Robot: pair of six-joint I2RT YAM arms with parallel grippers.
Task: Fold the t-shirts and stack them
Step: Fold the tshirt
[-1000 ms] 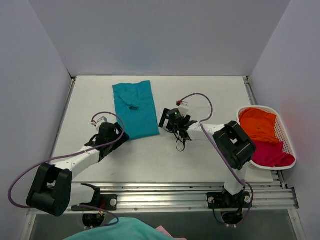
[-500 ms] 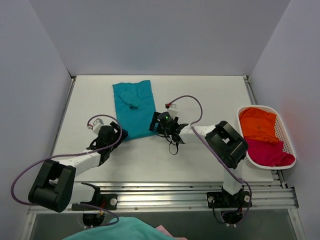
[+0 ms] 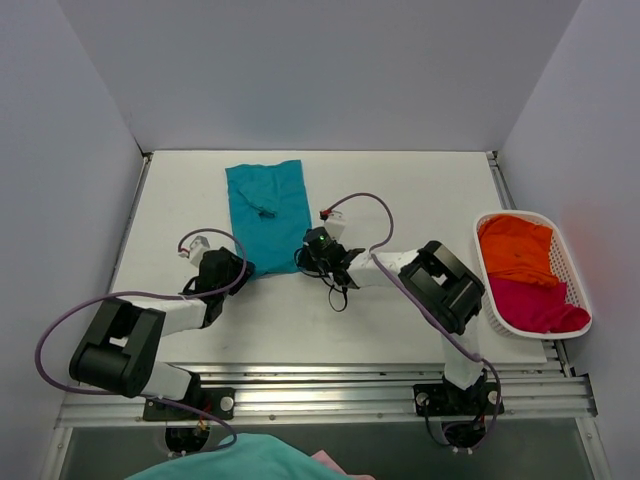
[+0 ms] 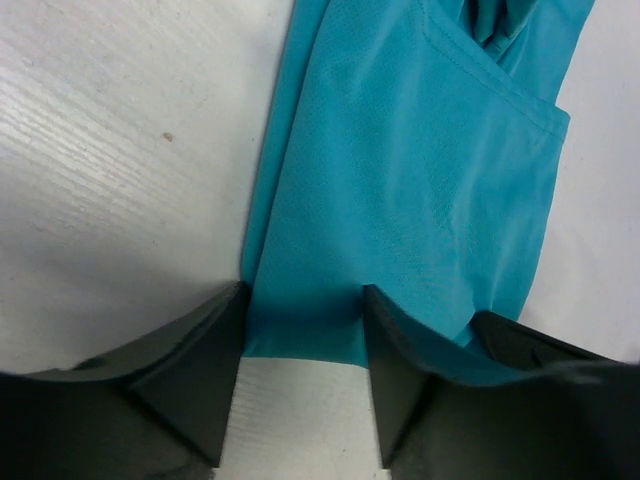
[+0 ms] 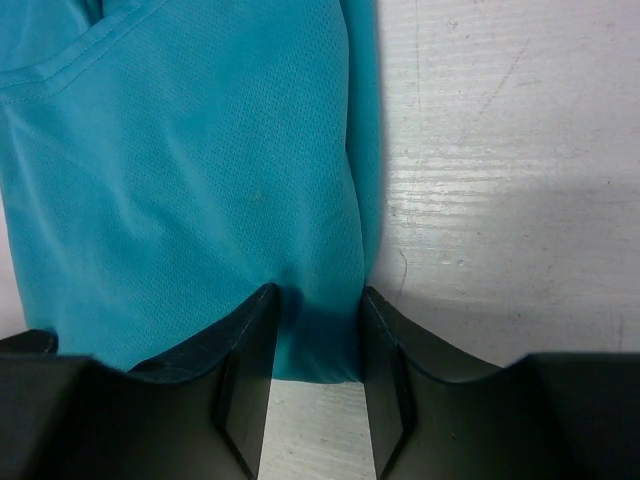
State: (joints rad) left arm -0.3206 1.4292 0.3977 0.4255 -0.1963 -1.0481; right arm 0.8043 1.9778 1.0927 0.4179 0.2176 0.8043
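Note:
A teal t-shirt point(image 3: 266, 215), folded into a long strip, lies flat at the back middle of the table. My left gripper point(image 3: 240, 268) is low at its near left corner. In the left wrist view the jaws point(image 4: 302, 320) stand apart, astride the hem point(image 4: 300, 340). My right gripper point(image 3: 310, 258) is at the near right corner. Its jaws point(image 5: 318, 330) are narrower but still apart, and the cloth point(image 5: 200, 180) puckers between them. An orange t-shirt point(image 3: 515, 250) and a magenta t-shirt point(image 3: 540, 308) lie bundled in the basket.
A white lattice basket point(image 3: 578, 290) sits at the table's right edge. Teal and pink cloth point(image 3: 240, 462) shows below the near rail. Grey walls enclose the table on three sides. Purple cables loop off both arms.
Both grippers slid inward onto the near corners of the teal t-shirt. Both pairs of jaws narrowed from wide open, the right pair more. The shirt has not moved.

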